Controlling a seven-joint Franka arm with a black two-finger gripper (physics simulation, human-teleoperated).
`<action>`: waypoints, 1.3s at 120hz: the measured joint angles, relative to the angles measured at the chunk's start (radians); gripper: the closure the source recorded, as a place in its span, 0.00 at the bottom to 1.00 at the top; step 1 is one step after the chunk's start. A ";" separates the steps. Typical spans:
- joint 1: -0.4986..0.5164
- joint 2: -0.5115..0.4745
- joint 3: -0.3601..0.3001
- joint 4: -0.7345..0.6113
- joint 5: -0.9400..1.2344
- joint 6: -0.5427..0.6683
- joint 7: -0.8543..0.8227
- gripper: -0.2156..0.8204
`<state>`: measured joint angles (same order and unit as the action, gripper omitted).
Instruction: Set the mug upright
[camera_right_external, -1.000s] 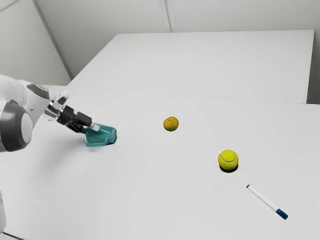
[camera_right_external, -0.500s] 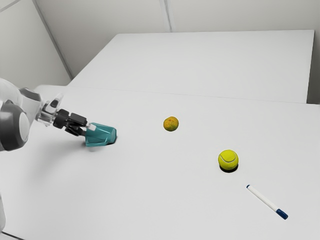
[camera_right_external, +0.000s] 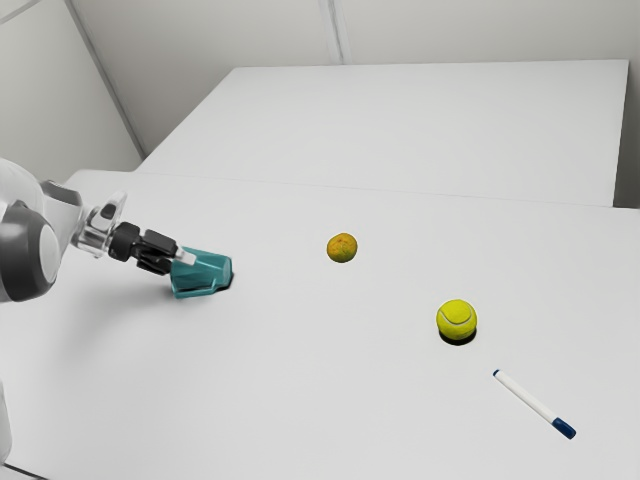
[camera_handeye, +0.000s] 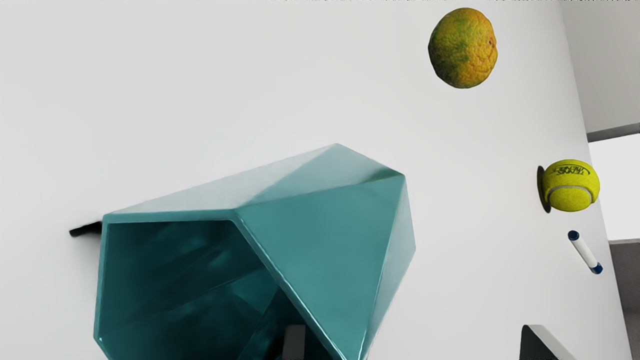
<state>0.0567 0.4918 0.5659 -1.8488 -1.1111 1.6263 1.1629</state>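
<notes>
The teal faceted mug (camera_right_external: 203, 273) lies on its side in the exterior view, its base toward that view's right. At its mouth end is my gripper (camera_right_external: 183, 258), reaching in from the exterior view's left. The wrist view looks into the open mouth of the mug (camera_handeye: 320, 240); there my gripper (camera_handeye: 418, 342) has its fingers wide apart. One fingertip (camera_handeye: 294, 342) is inside the mouth, the other (camera_handeye: 542, 345) outside beyond the mug's wall, with a gap to that wall.
On the white table (camera_right_external: 330, 390), an orange-green citrus fruit (camera_right_external: 342, 248) sits beyond the mug's base. Farther toward the exterior view's right are a yellow tennis ball (camera_right_external: 457, 319) and a white marker with blue ends (camera_right_external: 533, 403).
My hand first drew back toward the exterior view's left and has since come slightly lower. The mug has turned a little where it lies, its mouth end shifting toward that view's bottom.
</notes>
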 joint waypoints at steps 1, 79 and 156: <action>0.000 0.000 0.000 0.000 -0.001 0.000 0.000 0.39; -0.011 -0.021 0.000 0.000 -0.013 0.000 0.014 0.92; -0.270 -0.383 -0.120 -0.107 0.595 0.266 -0.111 0.94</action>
<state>-0.2131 0.1087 0.4463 -1.9562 -0.5157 1.8920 1.0520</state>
